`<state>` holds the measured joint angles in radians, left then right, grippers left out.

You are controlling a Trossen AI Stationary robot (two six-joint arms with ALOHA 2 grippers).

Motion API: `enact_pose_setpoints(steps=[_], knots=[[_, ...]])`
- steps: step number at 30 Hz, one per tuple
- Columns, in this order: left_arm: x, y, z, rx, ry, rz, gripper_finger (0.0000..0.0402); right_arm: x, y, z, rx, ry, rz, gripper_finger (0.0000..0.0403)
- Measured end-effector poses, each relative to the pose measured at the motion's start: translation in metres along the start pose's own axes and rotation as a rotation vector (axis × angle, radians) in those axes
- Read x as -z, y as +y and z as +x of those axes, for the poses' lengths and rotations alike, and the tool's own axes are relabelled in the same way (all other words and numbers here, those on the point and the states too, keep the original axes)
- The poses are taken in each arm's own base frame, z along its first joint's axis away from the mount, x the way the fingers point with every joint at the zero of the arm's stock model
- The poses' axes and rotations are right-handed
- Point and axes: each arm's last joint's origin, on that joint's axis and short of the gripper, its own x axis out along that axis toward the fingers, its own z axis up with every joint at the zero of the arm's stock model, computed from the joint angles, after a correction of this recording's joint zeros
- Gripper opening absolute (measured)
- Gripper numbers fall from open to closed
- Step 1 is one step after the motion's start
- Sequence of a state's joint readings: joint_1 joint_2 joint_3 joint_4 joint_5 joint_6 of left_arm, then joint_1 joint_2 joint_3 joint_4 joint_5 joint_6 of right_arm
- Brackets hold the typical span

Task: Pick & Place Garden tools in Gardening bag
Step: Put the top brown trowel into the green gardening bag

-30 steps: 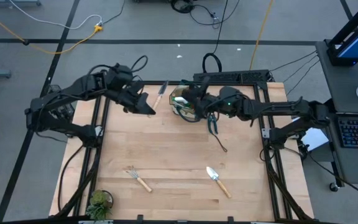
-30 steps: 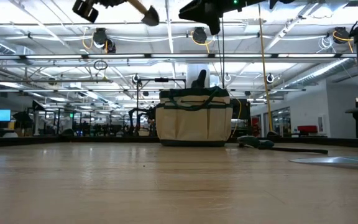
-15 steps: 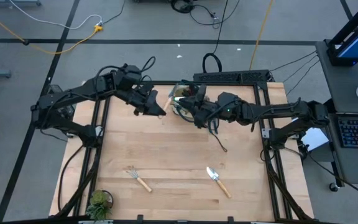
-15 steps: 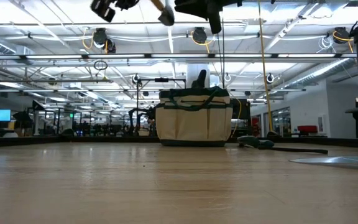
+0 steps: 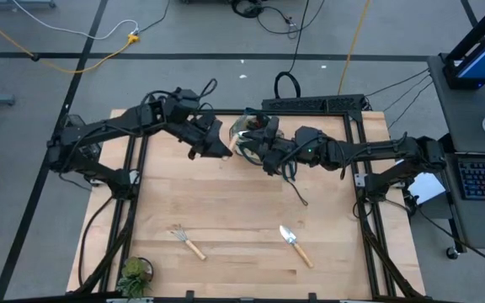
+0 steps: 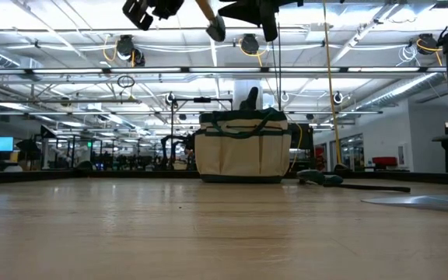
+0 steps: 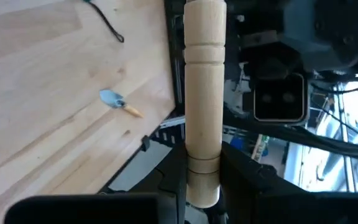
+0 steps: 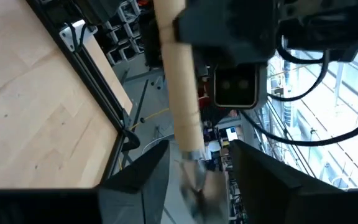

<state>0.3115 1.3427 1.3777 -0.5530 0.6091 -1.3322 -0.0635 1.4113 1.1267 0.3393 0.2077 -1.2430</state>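
The tan gardening bag [image 5: 242,135] stands at the table's far middle; it also shows in the low view [image 6: 243,154]. My left gripper [image 5: 217,145], high above the table just left of the bag, is shut on a tool with a wooden handle [image 7: 204,93]. The tool's grey end [image 6: 216,31] slants down toward the bag. My right gripper [image 5: 264,158] hangs open over the bag's near right side. In its wrist view [image 8: 194,180] its fingers frame the tool's blurred metal end. Black shears [image 5: 290,171], a fork [image 5: 188,242] and a trowel [image 5: 295,246] lie flat on the table. My left gripper pinches the wooden handle near its rounded butt end [image 7: 202,177] between its two fingers. The handle runs on forward past the fingers. The tool is lifted clear of the table and slants, its grey end lower and toward the bag.
A small potted plant [image 5: 133,273] stands at the near left corner. A thin dark cord [image 5: 301,198] lies by the shears. Black frame rails [image 5: 356,168] run along the table's sides. Bare wood lies between the bag and the near tools.
My left gripper has carried the tool toward the table's right, closer to the bag and my right gripper, staying high above the table. The tool's grey end has moved right with it.
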Motion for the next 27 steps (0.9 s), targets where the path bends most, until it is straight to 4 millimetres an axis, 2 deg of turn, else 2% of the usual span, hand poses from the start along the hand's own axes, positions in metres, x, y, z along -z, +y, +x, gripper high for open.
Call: enact_pose_setpoints(steps=[7, 16, 27], knots=[[-0.007, -0.006, 0.020, 0.077, 0.052, -0.022, 0.0070, 0.000, 0.000, 0.000, 0.002, 0.008, 0.000, 0.0171], [-0.017, -0.001, 0.038, 0.076, 0.079, -0.059, 0.0070, 0.003, 0.003, 0.000, -0.013, 0.088, -0.010, 0.0169], [-0.023, -0.004, 0.040, 0.116, 0.042, -0.060, 0.0070, 0.004, 0.007, 0.003, -0.024, 0.093, 0.023, 0.0137]])
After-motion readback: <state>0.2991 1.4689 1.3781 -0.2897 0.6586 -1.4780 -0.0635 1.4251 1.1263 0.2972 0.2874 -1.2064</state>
